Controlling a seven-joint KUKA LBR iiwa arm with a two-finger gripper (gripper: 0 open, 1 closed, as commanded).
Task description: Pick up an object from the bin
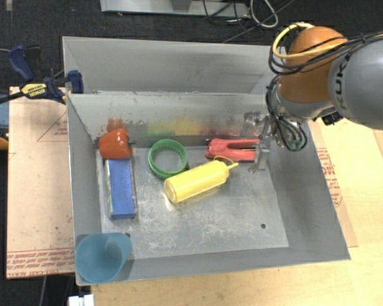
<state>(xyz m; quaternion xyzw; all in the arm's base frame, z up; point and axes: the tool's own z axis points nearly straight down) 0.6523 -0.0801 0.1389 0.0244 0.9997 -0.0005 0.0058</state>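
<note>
High oblique view over bin (pixel 179 62)

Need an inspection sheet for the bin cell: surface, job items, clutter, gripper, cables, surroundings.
Surface: grey metal bin, bottom scuffed.
Job's things: pink-red plastic piece by the back wall, nearest the two-finger gripper.
Clutter: yellow squeeze bottle on its side; green plastic ring; blue rectangular block; orange-red lump; blue cup at the front left corner.
Gripper: low in the bin, at that piece's right end; grasp cannot be told.
Cables: yellow and black loops over the orange wrist cover; loose cables on the dark floor behind the bin.
Surroundings: dark floor, cardboard and wood sheets beside the bin, blue clamps at the left, metal stand behind.
</note>
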